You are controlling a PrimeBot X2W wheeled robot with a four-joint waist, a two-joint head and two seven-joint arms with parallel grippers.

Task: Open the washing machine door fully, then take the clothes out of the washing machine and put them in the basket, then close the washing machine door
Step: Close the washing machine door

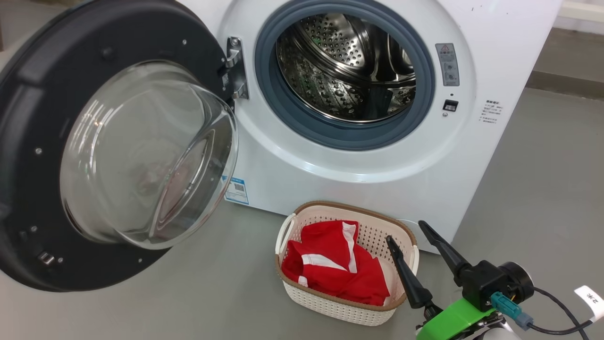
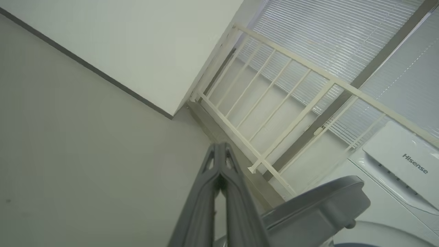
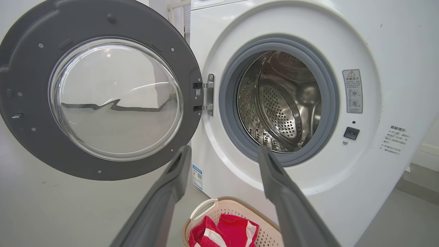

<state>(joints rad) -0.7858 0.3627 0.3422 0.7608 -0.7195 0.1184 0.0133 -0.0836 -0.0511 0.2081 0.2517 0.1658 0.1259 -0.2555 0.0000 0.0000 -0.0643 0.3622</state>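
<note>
I count one washing machine [image 1: 358, 174], one washing machine door [image 1: 28, 141], one basket [image 1: 339, 307] and one heap of red clothes [image 1: 330, 269] with white stripes. How many garments make up that heap I cannot tell. Two grippers are on my screens.

The door stands swung wide to the left on its hinge [image 1: 234, 66], its glass bowl bulging toward me. Inside the grey rubber ring [image 1: 330, 134] I see bare perforated steel drum [image 1: 344, 66].

The basket sits on the grey floor [image 1: 212, 293], just in front of the machine's lower right corner, and the clothes lie inside it.

The right gripper [image 1: 406, 231] has its two dark fingers spread wide with nothing between them. In the head view it hangs over the basket's right end. One fingertip is above the inner wall beside the clothes and the other is past the rim, against the machine's white front. Its wrist view has the basket low between the fingers.

The left gripper [image 2: 219, 147] is pinched together, empty, aimed at a floor-and-wall corner beside a white railing [image 2: 274, 113].
</note>
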